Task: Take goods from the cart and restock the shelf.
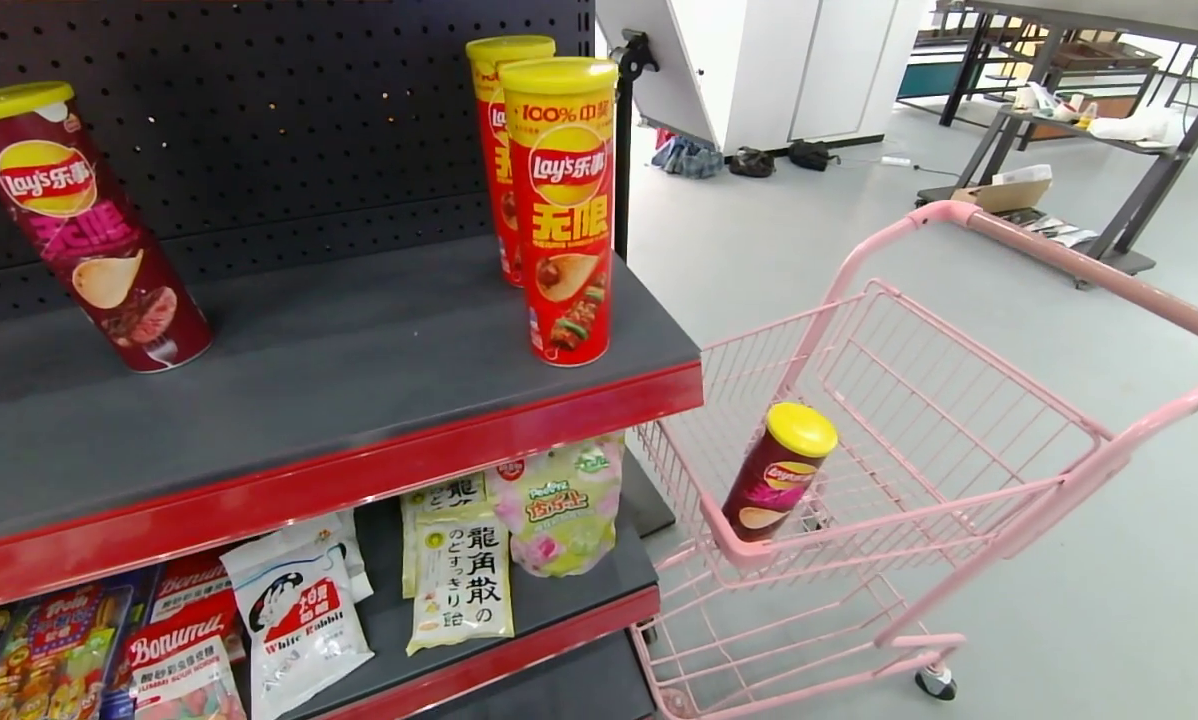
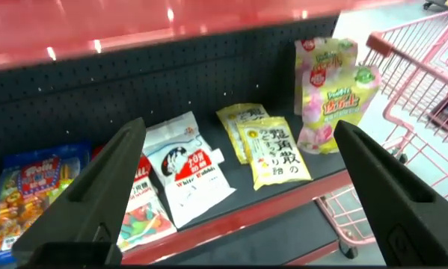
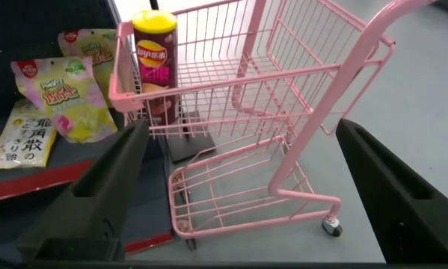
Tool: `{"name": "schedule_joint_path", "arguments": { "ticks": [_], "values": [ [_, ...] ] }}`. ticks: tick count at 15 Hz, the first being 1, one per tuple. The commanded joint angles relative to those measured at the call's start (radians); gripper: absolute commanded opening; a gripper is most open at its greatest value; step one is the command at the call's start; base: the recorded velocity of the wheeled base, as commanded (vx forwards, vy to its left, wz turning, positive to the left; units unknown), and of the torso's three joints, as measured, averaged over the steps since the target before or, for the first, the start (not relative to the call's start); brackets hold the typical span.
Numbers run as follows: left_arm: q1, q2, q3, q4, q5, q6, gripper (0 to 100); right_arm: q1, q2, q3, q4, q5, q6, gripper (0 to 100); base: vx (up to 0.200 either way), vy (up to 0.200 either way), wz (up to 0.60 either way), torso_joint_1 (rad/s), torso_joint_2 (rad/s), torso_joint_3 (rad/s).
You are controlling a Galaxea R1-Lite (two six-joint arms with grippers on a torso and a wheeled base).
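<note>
Pink wire forms the small shopping cart (image 1: 1059,255) parked just beside the shelving. In the corner of its upper basket nearest the shelves, a maroon cylindrical chip can with a yellow plastic lid (image 1: 779,475) stands on its base, its top rising above the basket's rim.

The grey upper shelf with a red front edge (image 1: 359,380) already carries two tall red chip cans (image 1: 567,210) at its cart end. A second maroon can (image 1: 84,230) stands well apart from them at the other end, and bare board lies between.

The right hand (image 3: 242,194) is spread wide and holds nothing; it faces the cart, well apart from the can. The left hand (image 2: 238,194) is likewise wide open and empty, held before the lower shelf (image 2: 298,198), where flat snack packets (image 2: 190,175) lie.

The can is judged to be light, with a stiff but thin wall that would dent under a hard squeeze and a glossy skin likely to slip. Being tall and narrow, it would be tipped easily. It is best taken around the body above the rim, just below the lid, with the wire kept out of the grip. The lid itself should be avoided, since it could be pulled off.
</note>
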Motion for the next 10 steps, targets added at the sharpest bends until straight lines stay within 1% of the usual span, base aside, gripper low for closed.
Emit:
{"name": "schedule_joint_path", "arguments": {
  "ticks": [1, 4, 7, 8, 9, 10],
  "values": [
    [0.0, 0.001, 0.0, 0.0, 0.0, 0.0, 100, 0.0, 0.002, 0.0, 0.0, 0.0, 0.0, 100, 0.0, 0.0, 0.0, -0.168, 0.55, 0.383],
    [0.0, 0.001, 0.0, 0.0, 0.0, 0.0, 100, 0.0, 0.002, 0.0, 0.0, 0.0, 0.0, 100, 0.0, 0.0, 0.0, -0.139, 0.48, 0.341],
    [0.0, 0.001, 0.0, 0.0, 0.0, 0.0, 100, -0.004, 0.006, -0.008, -0.002, -0.003, -0.018, 100, 0.0, 0.0, 0.0, -0.04, 0.15, 0.105],
    [0.0, 0.001, 0.0, 0.0, 0.0, 0.0, 100, -0.001, 0.025, -0.049, -0.006, 0.003, -0.025, 100, 0.0, 0.0, 0.0, 0.0, 0.0, 0.0],
    [0.0, 0.001, 0.0, 0.0, 0.0, 0.0, 100, 0.008, 0.383, -0.4, -0.003, 0.005, 0.13, 100, 0.0, 0.0, 0.0, 0.0, 0.0, 0.0],
    [0.0, 0.001, 0.0, 0.0, 0.0, 0.0, 100, 0.009, 0.491, -0.508, -0.005, 0.013, 0.212, 100, 0.0, 0.0, 0.0, 0.0, 0.0, 0.0]
  ]
}}
